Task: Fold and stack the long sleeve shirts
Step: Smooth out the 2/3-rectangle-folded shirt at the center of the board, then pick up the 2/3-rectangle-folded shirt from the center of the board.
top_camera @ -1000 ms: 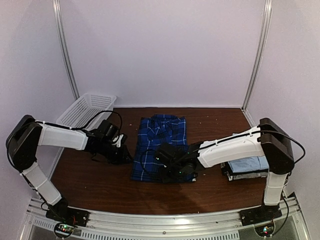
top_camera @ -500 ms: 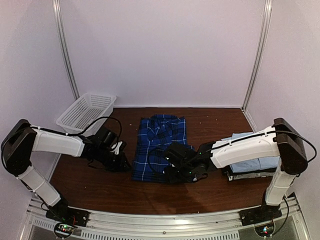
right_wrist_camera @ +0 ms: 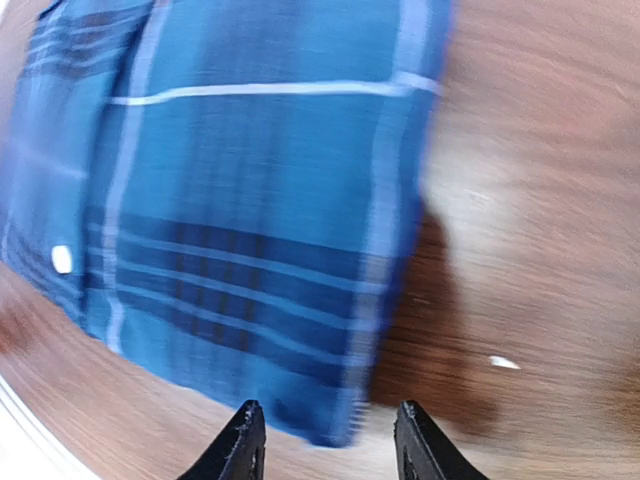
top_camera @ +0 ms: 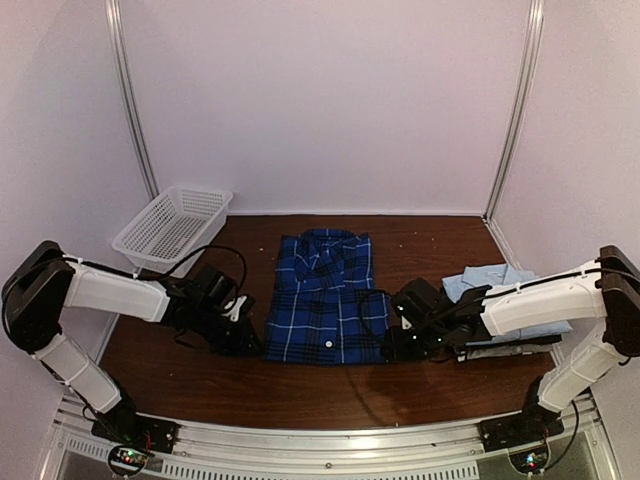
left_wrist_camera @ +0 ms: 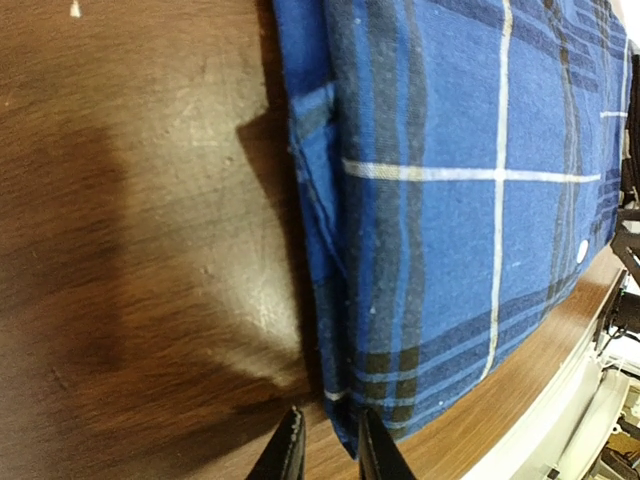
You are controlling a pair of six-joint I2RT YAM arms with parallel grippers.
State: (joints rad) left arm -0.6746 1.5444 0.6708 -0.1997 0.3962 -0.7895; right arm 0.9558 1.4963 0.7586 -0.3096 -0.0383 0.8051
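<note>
The dark blue plaid long sleeve shirt lies folded flat at the table's middle, collar at the far end. My left gripper is low at its near left corner. In the left wrist view the fingers stand a narrow gap apart, with the corner tip of the shirt just between them. My right gripper is at the near right corner. In the blurred right wrist view it is open wide, the shirt's corner just ahead of the tips. A stack of folded shirts, light blue on top, sits at the right.
A white lattice basket stands at the back left by the wall. Bare brown table shows in front of the shirt. The metal frame rail runs along the near edge. White walls close in the back and sides.
My right gripper has slid off the plaid shirt to its near right corner and its jaws have widened. The left gripper has crept toward the near left corner.
</note>
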